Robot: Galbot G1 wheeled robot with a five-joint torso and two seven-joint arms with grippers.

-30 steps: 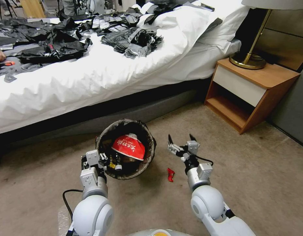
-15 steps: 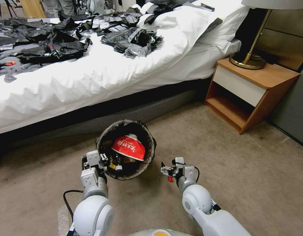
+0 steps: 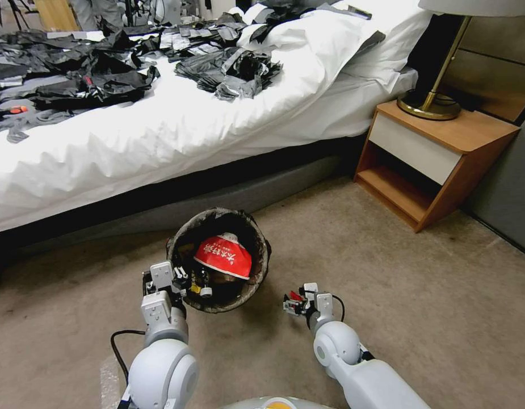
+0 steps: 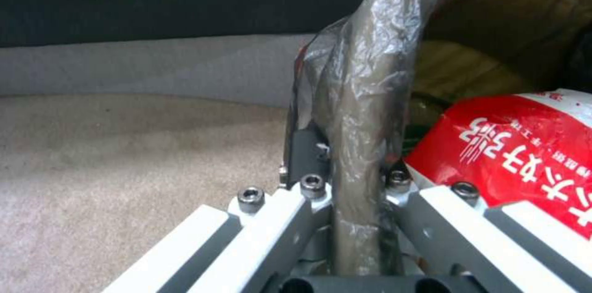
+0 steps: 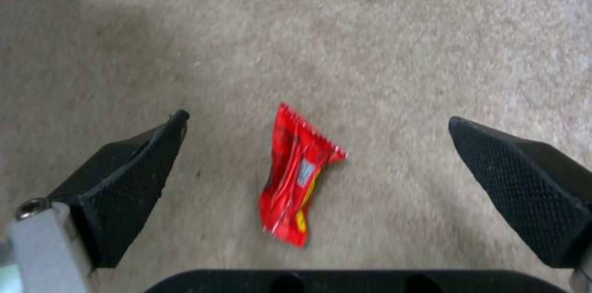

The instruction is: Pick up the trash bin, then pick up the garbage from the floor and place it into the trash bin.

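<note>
While the left pincer (image 3: 189, 282) is clamping the trash bin's (image 3: 256, 271) lined rim, holding its mouth reachable, the right pincer (image 5: 317, 182) is hovering spread around a red wrapper (image 5: 295, 175) on the carpet (image 3: 387, 272).

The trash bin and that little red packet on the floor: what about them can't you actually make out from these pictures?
- Trash bin, head view: its bottom and whatever lies under the big red-and-white packet are hidden by that packet and the dark liner.
- Left wrist view: the bin's rim fills the middle; the left claw clamps it, fingertips hidden behind the liner.
- Small red packet, right wrist view: its print is too blurred to read.
- Head view: the right claw covers most of that packet.
</note>
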